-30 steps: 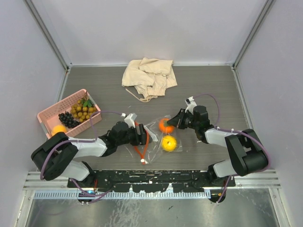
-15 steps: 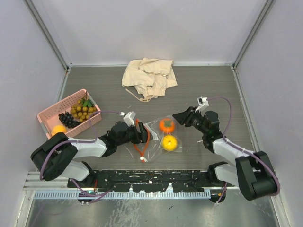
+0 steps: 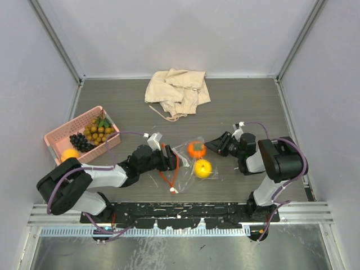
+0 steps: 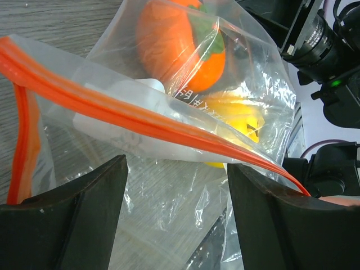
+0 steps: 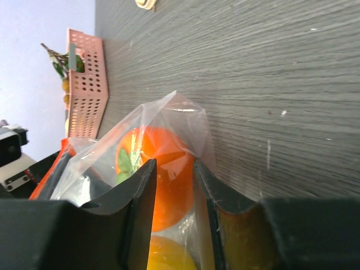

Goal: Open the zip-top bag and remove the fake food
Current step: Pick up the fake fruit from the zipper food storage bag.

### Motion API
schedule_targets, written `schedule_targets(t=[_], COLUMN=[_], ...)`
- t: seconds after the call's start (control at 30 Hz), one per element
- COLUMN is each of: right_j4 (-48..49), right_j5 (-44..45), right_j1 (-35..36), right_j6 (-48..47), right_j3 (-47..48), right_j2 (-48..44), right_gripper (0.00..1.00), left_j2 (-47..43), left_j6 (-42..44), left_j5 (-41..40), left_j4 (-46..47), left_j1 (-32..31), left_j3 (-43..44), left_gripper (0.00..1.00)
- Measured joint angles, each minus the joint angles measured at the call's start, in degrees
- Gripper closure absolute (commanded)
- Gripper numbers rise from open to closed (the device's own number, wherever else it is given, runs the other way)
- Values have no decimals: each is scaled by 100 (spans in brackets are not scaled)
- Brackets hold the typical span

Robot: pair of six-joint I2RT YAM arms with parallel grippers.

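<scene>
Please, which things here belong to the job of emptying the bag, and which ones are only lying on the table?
Belongs to the job: zip-top bag; orange fruit and lemon inside it; grapes, berry cluster and second orange fruit, in the pink basket.
Only lying about: beige cloth; the pink basket itself, which merely holds fruit.

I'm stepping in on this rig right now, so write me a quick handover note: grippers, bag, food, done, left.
Grippers: left gripper open at the zip-top bag mouth; right gripper partly open around the bag's far corner.
Done: bag mouth looks open; berry cluster, grapes and second orange fruit sit in the pink basket.
Left: orange fruit and lemon are inside the bag; take them out.
</scene>
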Motion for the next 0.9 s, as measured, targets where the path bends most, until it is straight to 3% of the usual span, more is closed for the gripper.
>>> schedule_targets(t=[0.17, 0.4, 0.9], right_j4=[260, -256, -986], right_j5=[-221, -225, -254], right_j1=[35, 431, 1021], right_j6=[85, -321, -966], right_j3=[-4, 162, 459], right_j2=[17, -236, -212], right_gripper=[72, 82, 85], left_j2=[0, 0, -37], left_j6=[11, 39, 48], left_j5=[-28, -166, -610], left_j4=[-11, -129, -310], left_j1=[-4, -2, -4], left_j3=[0, 44, 146], left_gripper=[22, 18, 18])
